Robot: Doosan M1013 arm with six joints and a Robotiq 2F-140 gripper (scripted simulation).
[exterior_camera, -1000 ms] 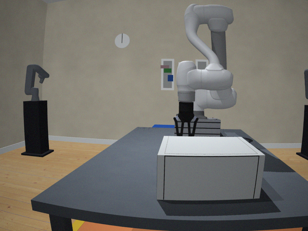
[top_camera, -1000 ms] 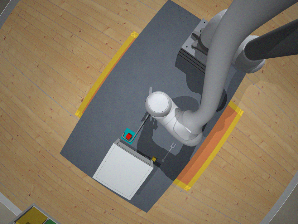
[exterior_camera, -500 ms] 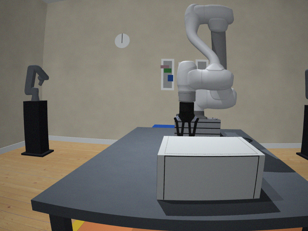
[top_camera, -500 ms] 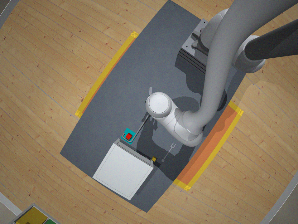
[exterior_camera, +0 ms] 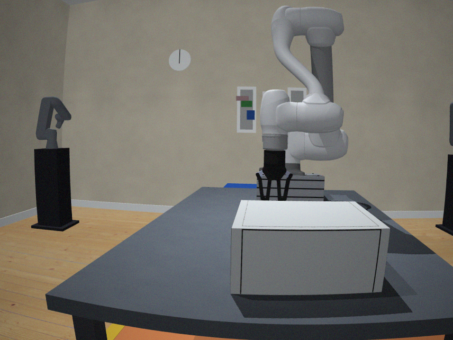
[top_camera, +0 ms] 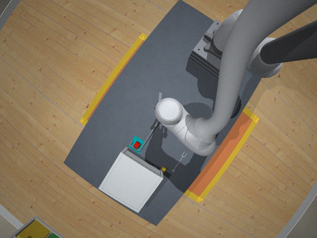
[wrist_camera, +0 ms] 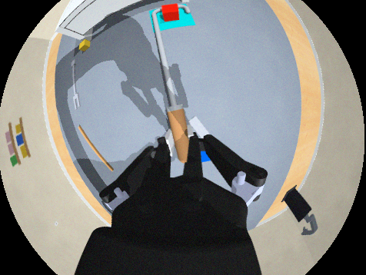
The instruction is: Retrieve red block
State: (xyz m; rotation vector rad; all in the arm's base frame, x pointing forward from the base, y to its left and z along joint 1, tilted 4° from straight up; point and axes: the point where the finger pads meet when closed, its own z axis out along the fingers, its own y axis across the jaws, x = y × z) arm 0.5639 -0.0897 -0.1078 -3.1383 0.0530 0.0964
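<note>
Beige walls point(exterior_camera: 121, 109), pale plank floor point(top_camera: 51, 64) point(exterior_camera: 32, 256).

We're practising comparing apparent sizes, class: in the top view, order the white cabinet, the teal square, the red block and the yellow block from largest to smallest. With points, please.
1. White cabinet point(top_camera: 132, 180) point(exterior_camera: 311, 259) point(wrist_camera: 90, 15)
2. Teal square point(top_camera: 135, 139) point(wrist_camera: 174, 24)
3. Unsure: red block point(top_camera: 136, 145) point(wrist_camera: 170, 12) and yellow block point(top_camera: 163, 169) point(wrist_camera: 84, 45) look too alike to rank.

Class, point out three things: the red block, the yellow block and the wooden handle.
Red block point(top_camera: 136, 145) point(wrist_camera: 170, 12): top and wrist views, its middle.
Yellow block point(top_camera: 163, 169) point(wrist_camera: 84, 45): same views, its middle.
Wooden handle point(wrist_camera: 178, 124): wrist view, its upper part.
</note>
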